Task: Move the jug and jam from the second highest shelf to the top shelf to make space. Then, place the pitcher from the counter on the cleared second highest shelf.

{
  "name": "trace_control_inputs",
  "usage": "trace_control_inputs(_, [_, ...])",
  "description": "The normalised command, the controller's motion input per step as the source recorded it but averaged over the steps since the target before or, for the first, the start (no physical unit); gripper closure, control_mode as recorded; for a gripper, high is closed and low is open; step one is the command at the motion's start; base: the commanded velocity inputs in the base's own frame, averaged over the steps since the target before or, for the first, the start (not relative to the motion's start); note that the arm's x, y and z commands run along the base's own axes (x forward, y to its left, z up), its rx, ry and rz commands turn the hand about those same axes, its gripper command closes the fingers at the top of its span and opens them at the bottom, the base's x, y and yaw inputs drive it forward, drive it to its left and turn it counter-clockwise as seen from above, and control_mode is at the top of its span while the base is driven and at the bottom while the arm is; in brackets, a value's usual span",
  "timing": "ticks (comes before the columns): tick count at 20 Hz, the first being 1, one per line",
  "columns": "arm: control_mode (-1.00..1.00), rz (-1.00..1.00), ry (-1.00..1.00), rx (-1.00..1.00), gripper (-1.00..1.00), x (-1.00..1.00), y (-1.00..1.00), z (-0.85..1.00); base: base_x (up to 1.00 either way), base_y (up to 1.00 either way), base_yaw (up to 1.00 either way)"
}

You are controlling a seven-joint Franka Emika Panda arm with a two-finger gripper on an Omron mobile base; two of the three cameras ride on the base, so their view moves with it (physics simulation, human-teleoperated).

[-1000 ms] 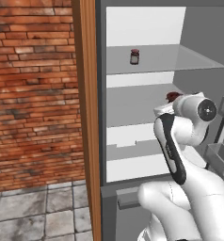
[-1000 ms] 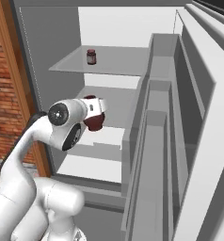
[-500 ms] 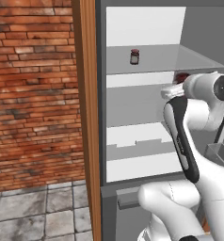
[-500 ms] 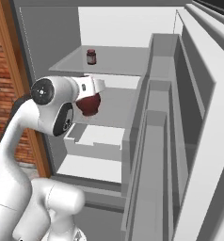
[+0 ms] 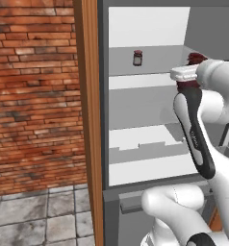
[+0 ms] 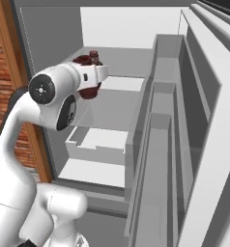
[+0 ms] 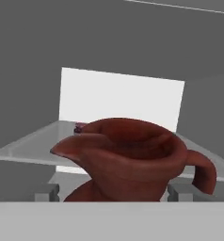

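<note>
A simulated home kitchen: at the centre of the frame an open grey cabinet with pale shelf boards, a small jam jar standing on the top shelf. A red brick wall fills the left side, edged by a brown wooden post, with grey stone floor tiles at the lower left. A red-brown ceramic jug, ordinary tableware, sits at shelf height.

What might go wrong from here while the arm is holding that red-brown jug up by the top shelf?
1. The red-brown ceramic jug sits level with the pale grey top shelf; its base may clip the board's edge going in.
2. The small dark jam jar already stands on that shelf; the jug could knock it.
3. The pincer grips high on the jug, so it might swing.
</note>
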Motion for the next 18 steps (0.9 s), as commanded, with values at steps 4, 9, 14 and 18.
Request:
trace_control_inputs(4, [-1.0, 0.0, -0.06, 0.11, 1.0, 0.0, 0.0, 0.67, 0.0, 0.0, 0.0])
trace_control_inputs(9, [-1.0, -0.03, 0.04, 0.02, 1.0, 0.01, 0.0, 0.63, 0.0, 0.0, 0.0])
trace_control_inputs(14, [-1.0, -0.02, 0.05, 0.0, 1.0, 0.26, -0.11, 0.22, 0.0, 0.0, 0.0])
trace_control_inputs(18, [-1.0, -0.01, 0.0, 0.0, 1.0, 0.46, -0.09, -0.09, 0.0, 0.0, 0.0])
